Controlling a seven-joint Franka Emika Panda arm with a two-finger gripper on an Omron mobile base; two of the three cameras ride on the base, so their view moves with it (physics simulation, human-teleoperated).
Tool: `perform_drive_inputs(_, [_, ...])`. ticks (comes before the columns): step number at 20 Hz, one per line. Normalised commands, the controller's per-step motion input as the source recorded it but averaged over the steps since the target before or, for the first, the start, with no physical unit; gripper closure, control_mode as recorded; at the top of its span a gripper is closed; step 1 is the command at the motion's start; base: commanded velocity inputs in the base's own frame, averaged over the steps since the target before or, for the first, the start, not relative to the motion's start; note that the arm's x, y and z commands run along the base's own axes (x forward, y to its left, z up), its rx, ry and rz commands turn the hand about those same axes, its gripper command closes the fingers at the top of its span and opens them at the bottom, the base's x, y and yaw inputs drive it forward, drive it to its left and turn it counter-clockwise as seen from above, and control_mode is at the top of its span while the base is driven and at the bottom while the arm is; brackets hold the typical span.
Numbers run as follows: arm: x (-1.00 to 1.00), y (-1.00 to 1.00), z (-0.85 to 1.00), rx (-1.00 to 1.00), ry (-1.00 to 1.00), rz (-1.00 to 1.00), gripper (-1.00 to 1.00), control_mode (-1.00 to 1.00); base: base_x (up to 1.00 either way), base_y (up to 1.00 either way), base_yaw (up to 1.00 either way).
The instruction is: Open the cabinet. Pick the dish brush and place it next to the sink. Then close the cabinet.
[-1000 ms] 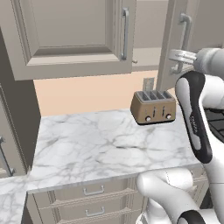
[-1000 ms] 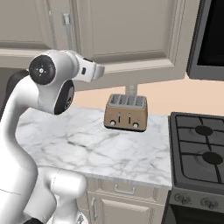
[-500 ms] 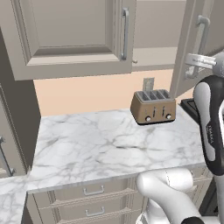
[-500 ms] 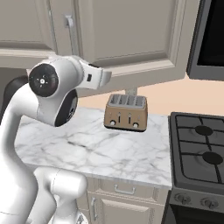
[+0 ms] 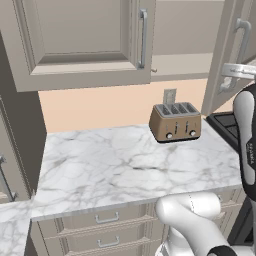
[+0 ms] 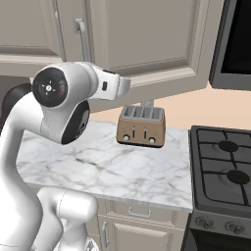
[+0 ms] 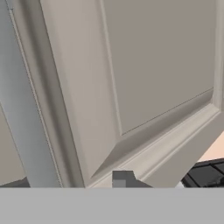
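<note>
The cabinet's left door [image 5: 80,40] looks shut. Its right door [image 5: 225,60] stands swung out, with the silver bar handle [image 5: 243,37] on its free edge. My gripper [image 5: 234,71] is at the lower part of that door, at the lower end of the handle. From the right, my hand [image 6: 116,86] meets the door's bottom rail [image 6: 162,81]. In the hand view the door panel [image 7: 148,70] is very close, the handle [image 7: 24,113] runs down the left, and two dark fingertips show. I cannot make out a grip. The dish brush and the sink are out of view.
A bronze toaster [image 5: 175,122] stands at the back of the marble counter [image 5: 115,165]. A black gas stove [image 6: 223,169] adjoins the counter on the right. Drawer fronts [image 5: 107,217] run under the counter, and my arm [image 6: 54,108] rises at the left.
The right cabinet door has swung further open to the right, and my hand has moved right with it. The toaster and counter have stayed put.
</note>
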Motion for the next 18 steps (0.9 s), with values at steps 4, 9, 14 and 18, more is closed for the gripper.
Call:
perform_drive_inputs(4, [-0.01, -0.24, 0.08, 0.00, 0.07, -0.02, 1.00, -1.00, 0.00, 0.00, 0.00])
perform_drive_inputs(9, [-0.02, 0.00, 0.00, 0.00, 0.00, 0.00, -1.00, -1.00, 0.00, 0.00, 0.00])
perform_drive_inputs(14, [-0.41, 0.09, 0.02, 0.00, -0.12, 0.00, -1.00, -1.00, 0.00, 0.00, 0.00])
perform_drive_inputs(18, [-0.60, 0.22, 0.13, -0.01, -0.16, 0.00, -1.00, -1.00, 0.00, 0.00, 0.00])
